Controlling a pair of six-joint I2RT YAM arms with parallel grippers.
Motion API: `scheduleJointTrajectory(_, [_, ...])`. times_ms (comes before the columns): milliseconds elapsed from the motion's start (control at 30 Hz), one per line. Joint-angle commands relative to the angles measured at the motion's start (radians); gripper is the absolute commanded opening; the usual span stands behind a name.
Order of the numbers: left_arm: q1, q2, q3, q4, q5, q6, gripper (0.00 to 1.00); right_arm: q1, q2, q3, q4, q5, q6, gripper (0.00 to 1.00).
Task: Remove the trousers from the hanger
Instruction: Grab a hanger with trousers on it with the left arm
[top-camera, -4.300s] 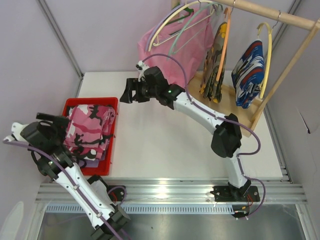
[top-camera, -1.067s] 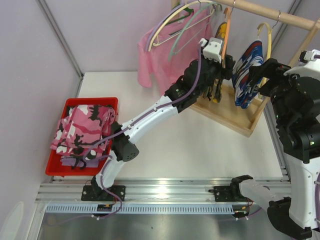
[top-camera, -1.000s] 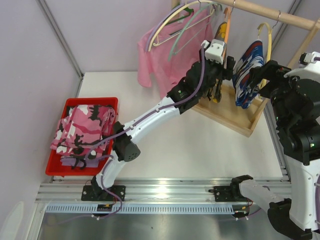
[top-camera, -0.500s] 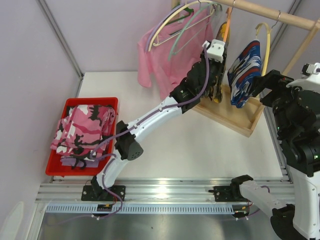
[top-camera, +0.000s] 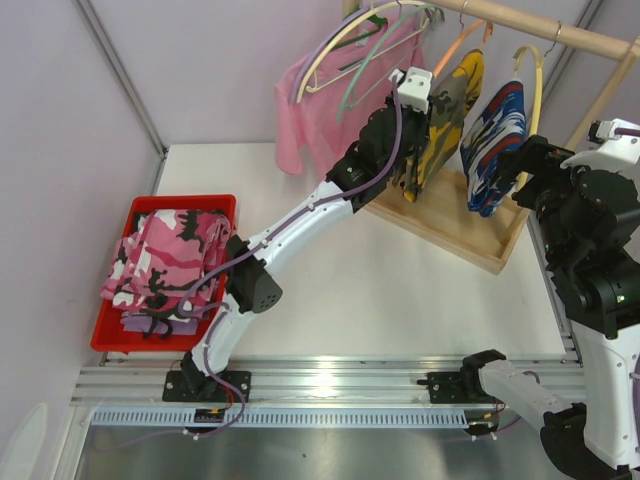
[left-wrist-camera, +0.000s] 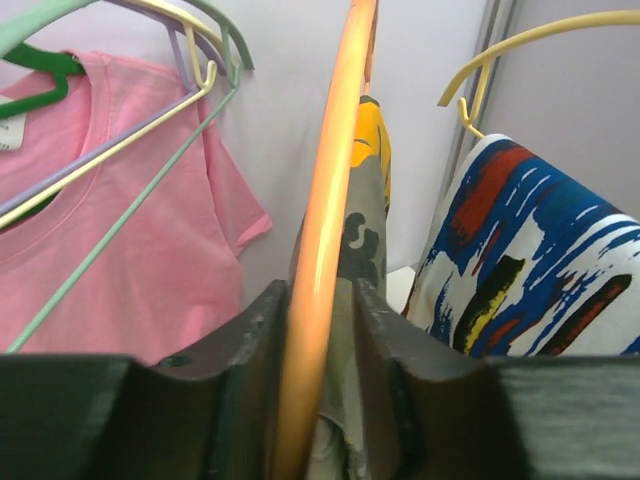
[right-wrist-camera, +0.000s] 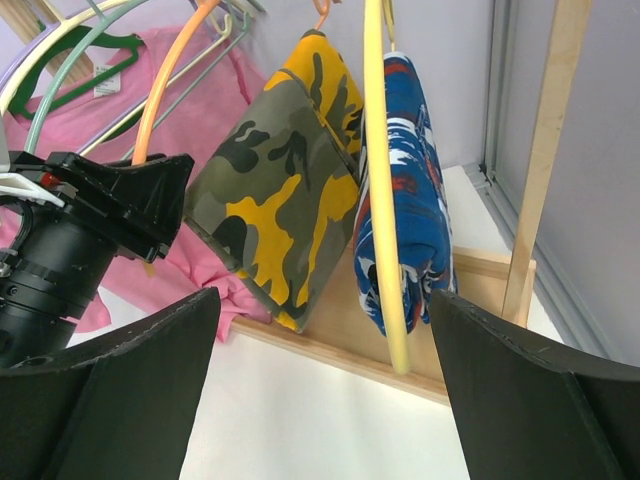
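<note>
Far right on the table (top-camera: 380, 300), a wooden rack (top-camera: 470, 225) with a top rail (top-camera: 560, 35) carries all the hangers.

The pink T-shirt (top-camera: 320, 100) hangs at the left end of the rail.

Next to it on the right is the orange hanger (left-wrist-camera: 325, 230) with the yellow-olive camouflage trousers (top-camera: 445, 115). This pair hangs slanted, its lower end toward the left.

Right of that, the yellow hanger (right-wrist-camera: 378, 150) carries the blue, white and red trousers (top-camera: 497, 140), draped over it. The two pairs are just beside each other.

The left arm reaches from the near edge across the table to the rack. The left gripper (left-wrist-camera: 320, 290) is narrow and clamped on the orange hanger, with one finger pressed on each side of its rod. Camouflage cloth shows between the fingers, right behind the rod. Can't tell if the cloth is pinched too.

The right gripper (right-wrist-camera: 325, 300) is at the right of the rack, fingers spread wide and holding nothing. It faces the yellow hanger and both hung pairs and touches neither.

Near left is a red tray (top-camera: 180, 202). The pink-and-black camouflage trousers (top-camera: 170, 260) are piled in it, spilling over the tray's left rim, well apart from the rack.
</note>
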Motion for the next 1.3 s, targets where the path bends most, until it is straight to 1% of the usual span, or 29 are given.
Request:
scheduleJointTrajectory(0, [0.011, -0.023, 0.021, 0.034, 0.085, 0.015, 0.35, 0.006, 0.001, 0.003, 0.027, 0.010, -0.019, 0.93])
scheduleJointTrajectory(100, [0.026, -0.024, 0.023, 0.045, 0.117, 0.001, 0.26, 0.005, 0.003, 0.000, 0.027, 0.011, -0.019, 0.93])
scheduleJointTrajectory(167, [0.034, -0.026, 0.020, 0.048, 0.143, 0.004, 0.25, 0.005, 0.001, -0.003, 0.030, 0.011, -0.021, 0.93])
scheduleJointTrajectory(267, [0.035, -0.026, 0.019, 0.058, 0.166, 0.027, 0.19, 0.005, 0.003, -0.008, 0.035, 0.010, -0.022, 0.93])
scheduleJointTrajectory(333, [0.035, -0.032, 0.018, 0.063, 0.198, 0.028, 0.07, 0.005, 0.004, -0.009, 0.039, 0.010, -0.025, 0.93])
scheduleJointTrajectory(367, [0.035, -0.039, -0.022, 0.093, 0.206, 0.024, 0.03, 0.005, 0.003, -0.011, 0.041, 0.010, -0.027, 0.93])
scheduleJointTrajectory(400, [0.037, -0.061, -0.036, 0.115, 0.209, 0.019, 0.00, 0.005, 0.000, -0.012, 0.042, 0.010, -0.027, 0.93])
scheduleJointTrajectory(467, [0.038, -0.076, -0.071, 0.158, 0.220, 0.007, 0.00, 0.005, 0.000, -0.019, 0.046, 0.013, -0.029, 0.93])
scheduleJointTrajectory(600, [0.052, -0.084, -0.039, 0.158, 0.225, -0.019, 0.00, 0.003, 0.003, -0.020, 0.047, 0.016, -0.027, 0.93])
scheduleJointTrajectory(667, [0.063, -0.110, -0.051, 0.178, 0.216, -0.077, 0.00, 0.003, 0.007, -0.020, 0.049, 0.010, -0.024, 0.93])
scheduleJointTrajectory(733, [0.067, -0.141, -0.062, 0.198, 0.220, -0.087, 0.00, 0.003, 0.012, -0.019, 0.049, 0.005, -0.021, 0.93])
scheduleJointTrajectory(900, [0.071, -0.184, -0.054, 0.230, 0.257, -0.090, 0.00, 0.000, 0.018, -0.017, 0.055, 0.014, -0.016, 0.93])
scheduleJointTrajectory(967, [0.071, -0.187, -0.004, 0.212, 0.271, -0.091, 0.00, -0.001, 0.027, -0.016, 0.052, 0.020, -0.018, 0.93])
scheduleJointTrajectory(1267, [0.071, -0.234, 0.019, 0.255, 0.249, -0.033, 0.00, -0.014, 0.052, -0.006, 0.105, -0.050, 0.017, 0.93])
